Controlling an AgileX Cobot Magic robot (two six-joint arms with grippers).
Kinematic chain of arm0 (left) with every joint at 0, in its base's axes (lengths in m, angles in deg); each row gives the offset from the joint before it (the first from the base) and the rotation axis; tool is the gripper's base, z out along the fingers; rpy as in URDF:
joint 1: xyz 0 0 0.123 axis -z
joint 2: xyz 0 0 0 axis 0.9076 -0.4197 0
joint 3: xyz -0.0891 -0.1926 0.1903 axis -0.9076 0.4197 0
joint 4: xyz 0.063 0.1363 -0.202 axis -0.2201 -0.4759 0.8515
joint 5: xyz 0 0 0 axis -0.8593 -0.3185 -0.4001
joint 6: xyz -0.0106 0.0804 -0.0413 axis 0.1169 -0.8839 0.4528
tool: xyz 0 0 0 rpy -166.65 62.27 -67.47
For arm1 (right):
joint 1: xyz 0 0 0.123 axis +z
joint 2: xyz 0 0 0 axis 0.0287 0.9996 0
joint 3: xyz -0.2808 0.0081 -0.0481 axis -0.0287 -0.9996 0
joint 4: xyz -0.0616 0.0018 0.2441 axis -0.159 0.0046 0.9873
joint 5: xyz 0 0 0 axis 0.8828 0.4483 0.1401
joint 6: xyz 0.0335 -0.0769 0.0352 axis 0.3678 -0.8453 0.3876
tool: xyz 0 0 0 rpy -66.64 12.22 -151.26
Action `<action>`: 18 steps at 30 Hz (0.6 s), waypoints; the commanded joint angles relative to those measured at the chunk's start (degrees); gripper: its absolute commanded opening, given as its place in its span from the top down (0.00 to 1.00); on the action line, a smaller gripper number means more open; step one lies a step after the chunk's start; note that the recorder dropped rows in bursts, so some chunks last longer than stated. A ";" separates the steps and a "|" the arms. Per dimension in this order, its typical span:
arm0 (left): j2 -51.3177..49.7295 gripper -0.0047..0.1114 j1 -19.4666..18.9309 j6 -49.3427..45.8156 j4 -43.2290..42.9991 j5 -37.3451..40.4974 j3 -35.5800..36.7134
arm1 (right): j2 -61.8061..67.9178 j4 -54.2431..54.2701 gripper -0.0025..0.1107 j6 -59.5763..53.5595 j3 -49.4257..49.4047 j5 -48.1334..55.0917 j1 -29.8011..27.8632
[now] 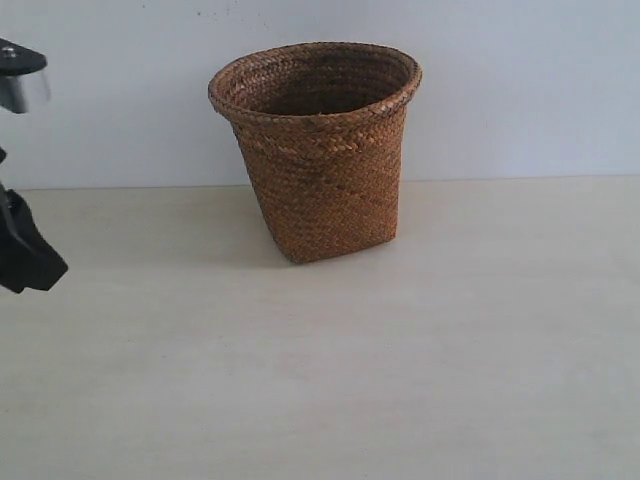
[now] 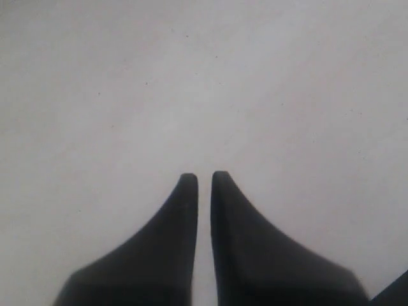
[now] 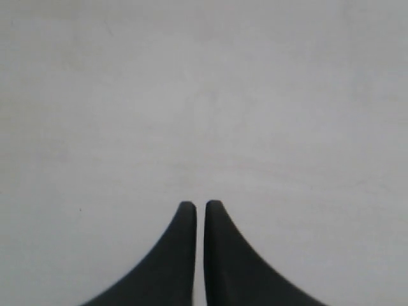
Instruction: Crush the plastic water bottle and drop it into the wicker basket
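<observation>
Exterior view shows the wicker basket (image 1: 322,185) standing upright at the far middle of the table (image 1: 420,360), its mouth open upward. The bottle is in no view, and I cannot tell whether it lies inside the basket. The left arm (image 1: 22,250) sits at the left edge. The left gripper (image 2: 204,178) and right gripper (image 3: 200,205) each hover over bare table, fingers drawn to a narrow slit, holding nothing. Such a bottle is likely light, thin-walled, springy and slick. Squeezing across the ribbed middle, away from the stiff cap, seems best.
</observation>
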 commanded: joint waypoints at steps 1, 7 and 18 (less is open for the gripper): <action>9.71 0.92 -0.05 4.71 -0.13 -6.33 6.95 | -11.84 0.02 0.98 3.85 -5.22 -10.22 -0.41; 25.61 0.92 -0.05 7.89 -0.13 -17.09 19.18 | -28.28 0.02 0.98 5.85 -13.64 -23.49 -0.41; 48.49 0.92 -0.05 9.94 2.00 -29.49 31.98 | -51.45 -0.59 0.98 5.13 -20.89 -28.35 -0.41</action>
